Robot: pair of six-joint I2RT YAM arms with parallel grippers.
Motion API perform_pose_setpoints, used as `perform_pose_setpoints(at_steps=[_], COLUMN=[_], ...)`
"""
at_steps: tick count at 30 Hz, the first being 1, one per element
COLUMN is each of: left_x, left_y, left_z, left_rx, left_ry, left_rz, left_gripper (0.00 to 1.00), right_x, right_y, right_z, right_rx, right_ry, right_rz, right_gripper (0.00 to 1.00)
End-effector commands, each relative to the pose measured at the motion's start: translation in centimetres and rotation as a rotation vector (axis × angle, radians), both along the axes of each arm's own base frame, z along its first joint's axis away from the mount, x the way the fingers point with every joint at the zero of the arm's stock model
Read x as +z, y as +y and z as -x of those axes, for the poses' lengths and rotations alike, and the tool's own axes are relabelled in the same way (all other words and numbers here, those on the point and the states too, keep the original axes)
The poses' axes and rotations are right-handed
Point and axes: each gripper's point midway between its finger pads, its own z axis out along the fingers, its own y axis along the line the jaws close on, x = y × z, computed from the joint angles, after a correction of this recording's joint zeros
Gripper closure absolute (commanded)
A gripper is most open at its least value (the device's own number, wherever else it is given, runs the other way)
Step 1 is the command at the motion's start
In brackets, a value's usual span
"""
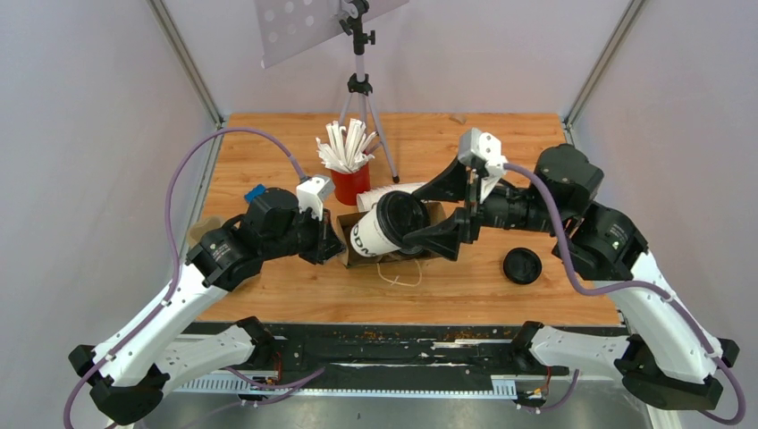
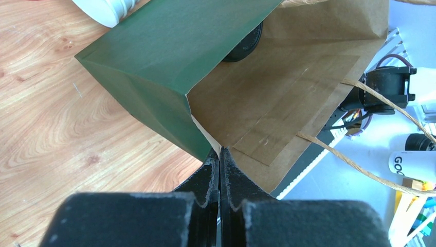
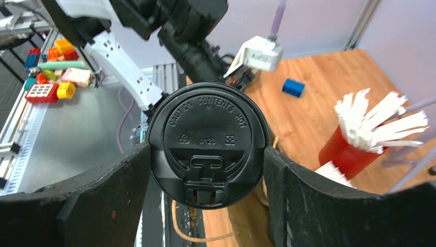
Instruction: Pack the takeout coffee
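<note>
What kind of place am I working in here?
Probably a lab test cell staged as a coffee counter: wooden tabletop between plain panels, a tripod, a red cup of straws, a lidded paper cup.

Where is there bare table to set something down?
Free: the near strip in front of the bag, left of the loose lid; the far left corner behind the blue block; the far right, past the tripod. Crowded: the middle, where the right gripper holds the cup by the red cup.

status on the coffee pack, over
Left fingers shut on paper bag edge. Right fingers clamp lidded coffee cup, tipped sideways at bag mouth. Cup stack and straw cup close behind; spare lid lies aside.
</note>
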Motion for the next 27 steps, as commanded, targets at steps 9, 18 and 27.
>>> perform_pose_setpoints(at_steps=[9,18,27], left_x=[2.0,1.3,1.1], left_y=[0.5,0.1,0.0], left_z=[0.4,1.2,1.7], left_rx=[-0.063,-0.146,-0.194], left_ry=[-0.133,-0.157,-0.183], left_rz=[0.03,0.027,0.03], left_gripper=[1.0,1.0,1.0], right_x=[-6.8,-11.7,-14.4], right_y=[2.2,4.4,6.5], right_z=[-2.6,-1.6,-0.6], right_rx=[-0.097,-0.01,0.056], right_ry=[-0.195,-0.432,-0.635], right_rz=[0.238,0.425,0.558], right_gripper=[0.34,0.33,0.32])
